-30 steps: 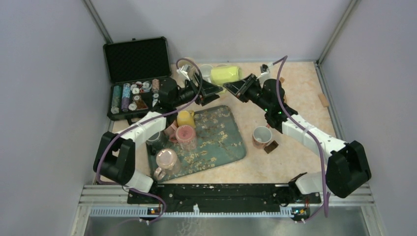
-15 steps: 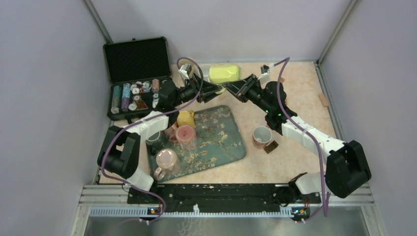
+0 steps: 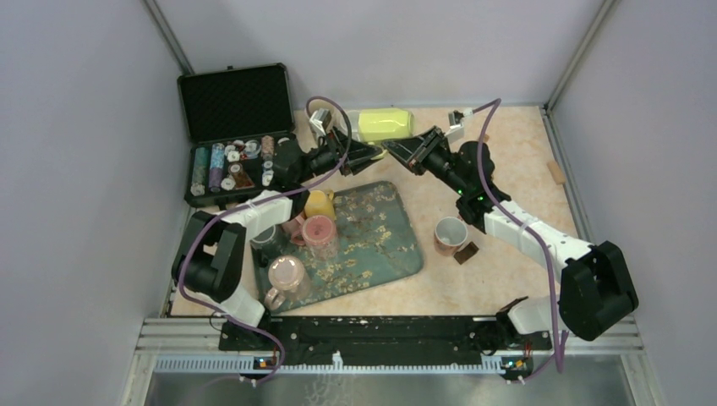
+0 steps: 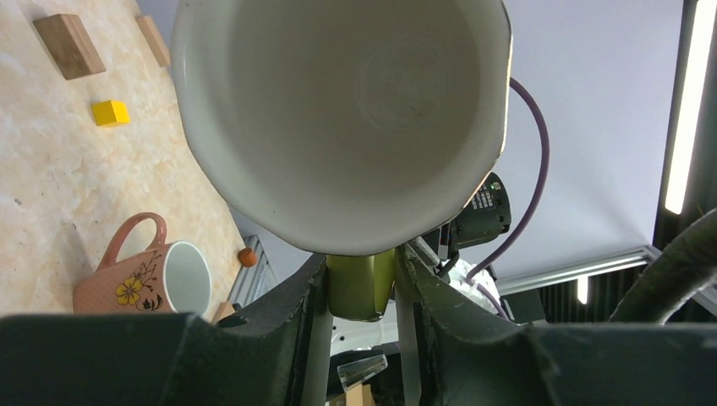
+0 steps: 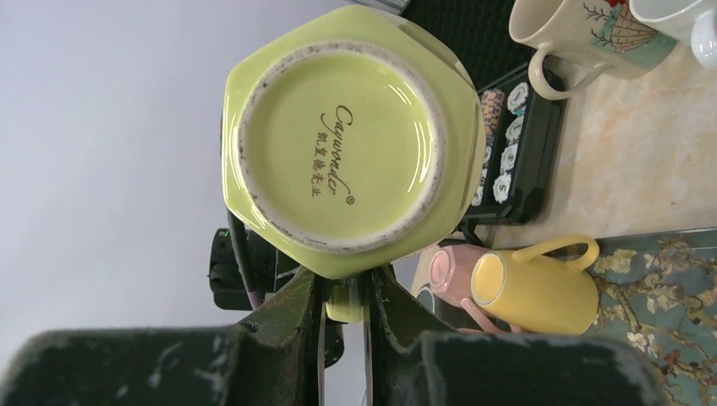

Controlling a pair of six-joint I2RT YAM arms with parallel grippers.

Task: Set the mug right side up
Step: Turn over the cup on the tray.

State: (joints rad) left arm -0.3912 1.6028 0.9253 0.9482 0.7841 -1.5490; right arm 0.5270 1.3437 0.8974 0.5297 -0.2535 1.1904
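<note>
The lime-green mug hangs on its side above the back of the table, held between both grippers. In the left wrist view its white inside faces the camera, and my left gripper is closing on the green handle below the rim. From the right wrist, the mug's stamped base faces the lens. My right gripper is shut on the same handle from the other side. From above, the left gripper and the right gripper meet tip to tip just under the mug.
An open black case with poker chips stands at the back left. A floral tray carries a yellow mug, a pink mug, a pink glass and a dark glass. A pink floral mug stands right of the tray.
My left gripper has been closing on the mug's handle. The mug and the right gripper have shifted slightly up.
</note>
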